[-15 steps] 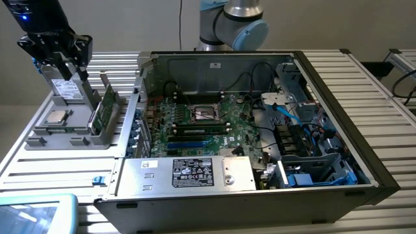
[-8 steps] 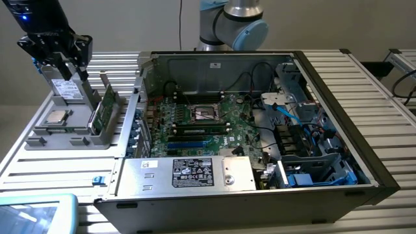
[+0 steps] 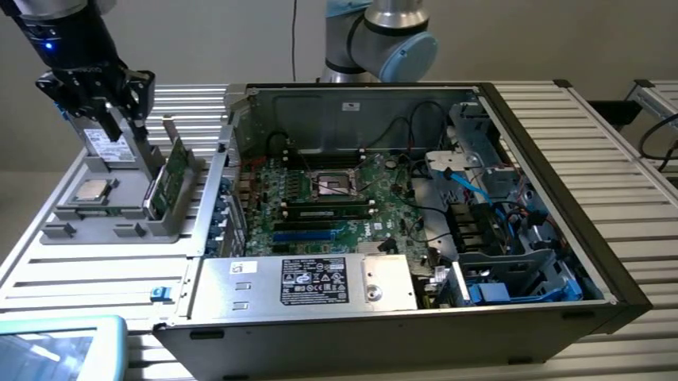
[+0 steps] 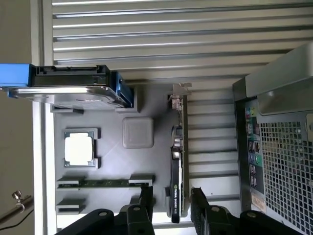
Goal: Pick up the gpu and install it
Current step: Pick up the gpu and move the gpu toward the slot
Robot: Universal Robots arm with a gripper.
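Note:
The gpu (image 3: 171, 172) stands on edge in a slot of the grey parts holder (image 3: 79, 214) at the exterior view's left, green board showing, silver bracket at its far end. In the wrist view the gpu (image 4: 176, 161) appears edge-on, with its black cover and the bracket. My gripper (image 3: 119, 119) hangs above the holder. Seen from the wrist, the gripper (image 4: 171, 198) is open, one finger (image 4: 145, 196) on each side of the card's near end with a gap on both sides. Nothing is held.
The holder (image 4: 112, 161) also carries a silver hard drive with blue clips (image 4: 73, 90), a CPU (image 4: 78, 149) and a memory stick (image 4: 105, 182). To the exterior view's right lies the open computer case (image 3: 529, 143) with the green motherboard (image 3: 317, 208) and power supply (image 3: 307, 282).

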